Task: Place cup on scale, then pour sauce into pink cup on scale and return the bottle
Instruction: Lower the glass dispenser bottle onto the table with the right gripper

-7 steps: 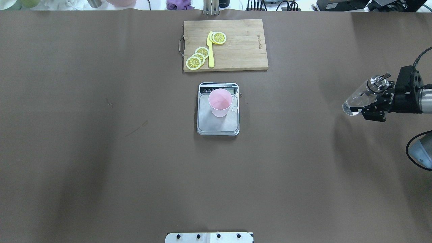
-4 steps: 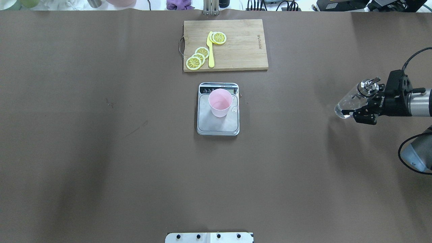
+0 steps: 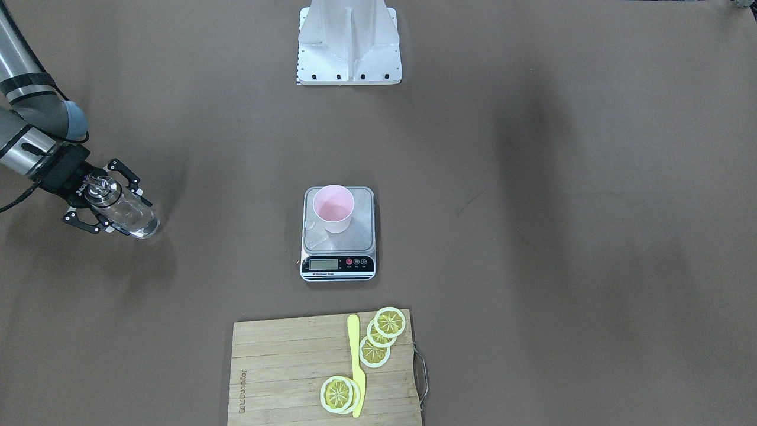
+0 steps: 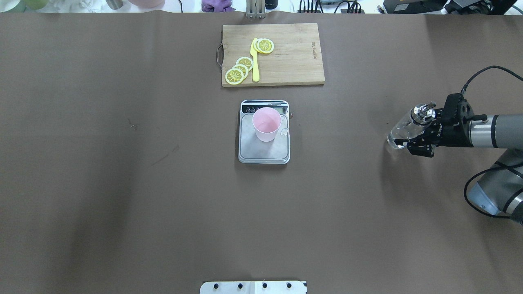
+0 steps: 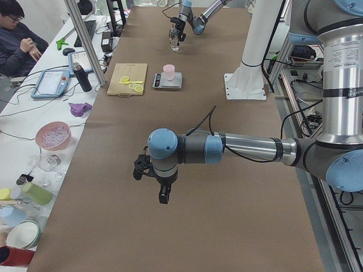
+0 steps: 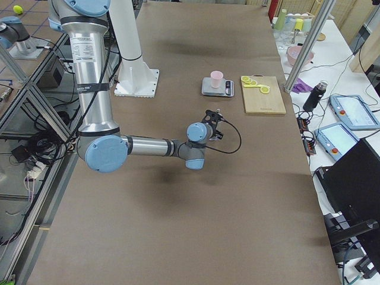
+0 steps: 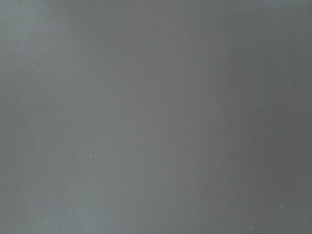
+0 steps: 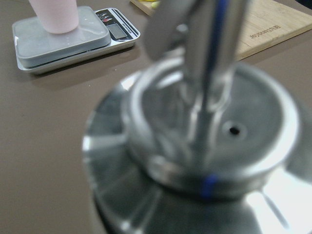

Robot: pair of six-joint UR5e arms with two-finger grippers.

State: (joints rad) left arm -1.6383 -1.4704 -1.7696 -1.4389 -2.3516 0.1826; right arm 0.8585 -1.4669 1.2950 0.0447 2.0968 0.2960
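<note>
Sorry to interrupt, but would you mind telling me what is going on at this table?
The right gripper is shut on a small glass bottle with a metal spout, held tilted above the table well off to the robot's right. The pink cup already stands on the scale in the middle. The left gripper hangs over the table with nothing in it; it is open.

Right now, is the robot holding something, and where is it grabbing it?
The right pincer holds the bottle by its upper body, just below the metal cap.
</note>
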